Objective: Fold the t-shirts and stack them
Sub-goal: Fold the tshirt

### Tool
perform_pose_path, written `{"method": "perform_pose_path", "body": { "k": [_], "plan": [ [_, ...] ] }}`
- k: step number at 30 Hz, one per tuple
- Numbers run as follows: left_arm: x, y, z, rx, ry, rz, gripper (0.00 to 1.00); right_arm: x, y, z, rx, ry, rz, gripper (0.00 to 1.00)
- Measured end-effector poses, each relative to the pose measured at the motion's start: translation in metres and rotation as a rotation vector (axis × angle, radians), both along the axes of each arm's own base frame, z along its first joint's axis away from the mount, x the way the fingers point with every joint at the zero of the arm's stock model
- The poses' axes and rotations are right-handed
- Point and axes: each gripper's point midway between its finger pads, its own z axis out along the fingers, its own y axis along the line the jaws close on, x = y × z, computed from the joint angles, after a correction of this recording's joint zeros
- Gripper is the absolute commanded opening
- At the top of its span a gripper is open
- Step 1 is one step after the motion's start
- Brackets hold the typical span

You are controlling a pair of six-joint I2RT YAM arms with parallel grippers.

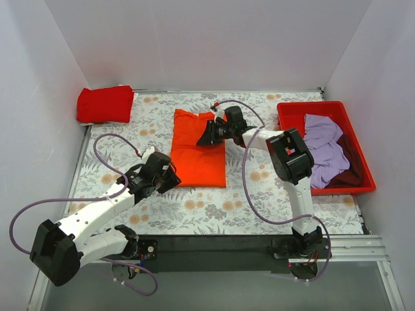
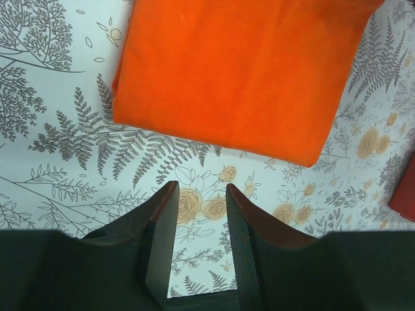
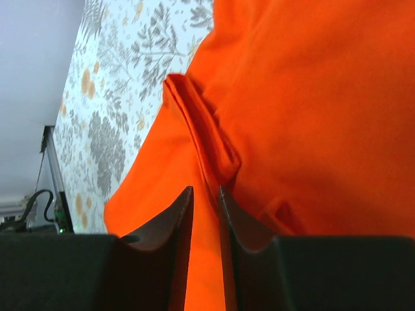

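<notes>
The orange t-shirt (image 1: 198, 152) lies folded into a rectangle in the middle of the table. My right gripper (image 1: 207, 134) is low over its far half. In the right wrist view the gripper (image 3: 206, 192) stands slightly open, the tips by a raised fold of the orange t-shirt (image 3: 311, 97), and cloth shows in the narrow gap. My left gripper (image 1: 174, 181) hovers off the shirt's near left corner, open and empty (image 2: 201, 193) over the floral cloth, just short of the orange t-shirt (image 2: 240, 71). A red t-shirt (image 1: 105, 103) lies folded at the back left. A lavender t-shirt (image 1: 324, 148) and a maroon one (image 1: 353, 173) lie crumpled in the bin.
A rigid red plastic bin (image 1: 295, 111) stands at the right; its edge (image 2: 406, 193) shows in the left wrist view. A floral tablecloth (image 1: 253, 194) covers the table. White walls close in the back and both sides. Purple cables loop beside both arms.
</notes>
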Motion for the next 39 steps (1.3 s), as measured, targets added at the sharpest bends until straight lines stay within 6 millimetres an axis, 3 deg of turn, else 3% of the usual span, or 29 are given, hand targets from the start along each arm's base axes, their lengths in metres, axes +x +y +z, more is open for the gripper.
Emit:
{"method": "perform_pose_path", "body": {
  "k": [3,6,10,16,20,24,27,31,39],
  "plan": [
    [0.0,-0.004,-0.004,-0.008,0.016,-0.009,0.33,-0.009,-0.01,0.004,0.019,0.004,0.006,0.28],
    [-0.001,-0.007,-0.006,-0.021,0.02,-0.018,0.34,-0.012,-0.016,-0.005,0.025,0.033,0.011,0.28],
    [-0.005,-0.007,-0.012,-0.022,0.039,-0.028,0.33,-0.003,-0.03,-0.022,0.034,0.075,-0.005,0.28],
    [-0.01,-0.007,-0.017,-0.021,0.057,-0.035,0.33,0.014,-0.048,-0.019,0.042,0.07,-0.049,0.3],
    [-0.011,-0.007,-0.018,-0.025,0.062,-0.04,0.34,0.022,-0.061,-0.001,0.03,0.019,-0.099,0.34],
    [-0.011,-0.006,-0.018,-0.021,0.063,-0.037,0.36,0.018,-0.074,0.038,0.031,-0.057,-0.146,0.53],
    [-0.011,-0.003,-0.023,0.002,0.073,-0.025,0.38,0.0,-0.084,0.058,0.011,-0.081,-0.171,0.57],
    [-0.01,0.008,-0.036,0.064,0.106,0.0,0.4,-0.035,-0.099,0.056,-0.061,-0.046,-0.194,0.56],
    [0.012,0.025,-0.051,0.14,0.125,0.038,0.4,-0.145,-0.127,-0.01,-0.3,0.136,-0.148,0.54]
  ]
}}
